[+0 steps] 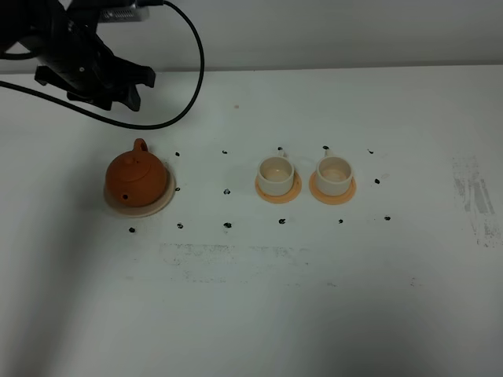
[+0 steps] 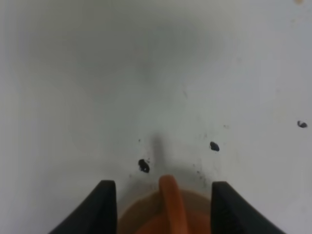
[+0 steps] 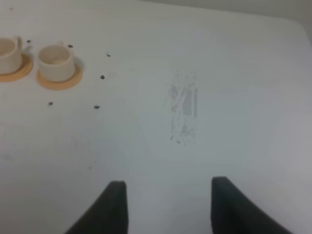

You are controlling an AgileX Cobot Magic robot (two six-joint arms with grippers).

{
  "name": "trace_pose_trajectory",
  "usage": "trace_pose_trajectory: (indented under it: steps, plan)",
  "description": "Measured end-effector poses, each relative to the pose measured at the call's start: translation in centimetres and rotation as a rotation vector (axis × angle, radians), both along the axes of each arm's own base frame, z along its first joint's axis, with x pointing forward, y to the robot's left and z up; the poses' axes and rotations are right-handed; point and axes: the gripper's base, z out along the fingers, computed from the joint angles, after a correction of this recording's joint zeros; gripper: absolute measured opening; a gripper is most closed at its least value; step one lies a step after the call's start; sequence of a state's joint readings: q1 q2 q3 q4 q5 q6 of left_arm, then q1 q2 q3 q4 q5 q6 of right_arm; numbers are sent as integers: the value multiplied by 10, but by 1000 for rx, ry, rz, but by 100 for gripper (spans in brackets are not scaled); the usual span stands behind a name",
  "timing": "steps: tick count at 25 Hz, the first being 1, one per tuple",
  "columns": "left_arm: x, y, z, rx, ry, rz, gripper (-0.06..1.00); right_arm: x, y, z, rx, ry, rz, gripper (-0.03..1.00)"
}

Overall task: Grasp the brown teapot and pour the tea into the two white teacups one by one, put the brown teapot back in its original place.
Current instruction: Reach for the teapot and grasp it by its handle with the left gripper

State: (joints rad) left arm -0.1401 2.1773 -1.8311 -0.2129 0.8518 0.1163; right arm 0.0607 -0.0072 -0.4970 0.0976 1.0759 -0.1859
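The teapot sits on its saucer at the left of the bench. Its loop handle points to the far edge and its spout to the near edge. It is likely clay: stiff, brittle, fairly heavy if full, and smooth enough to slip. The lid only rests on top and may drop off in a steep pour. The handle looks like the best place to take hold, pinched across the loop. The left end effector hangs above the teapot and apart from it, its jaws spread and empty. In its wrist view the handle lines up with the gap. The right end effector is also open and holds nothing, over bare bench. Both cups stand on orange coasters, well to the right of the teapot and just beside each other. They look light and easy to tip with a knock from the spout. Only small black marks lie between, so the path is clear.
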Motion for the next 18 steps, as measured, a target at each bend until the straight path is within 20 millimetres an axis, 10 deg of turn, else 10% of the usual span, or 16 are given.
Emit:
trace_pose_trajectory:
  steps: [18]
  plan:
    - [-5, -19, -30, 76, 127, -5, 47, 0, 0, 0, 0, 0, 0, 41]
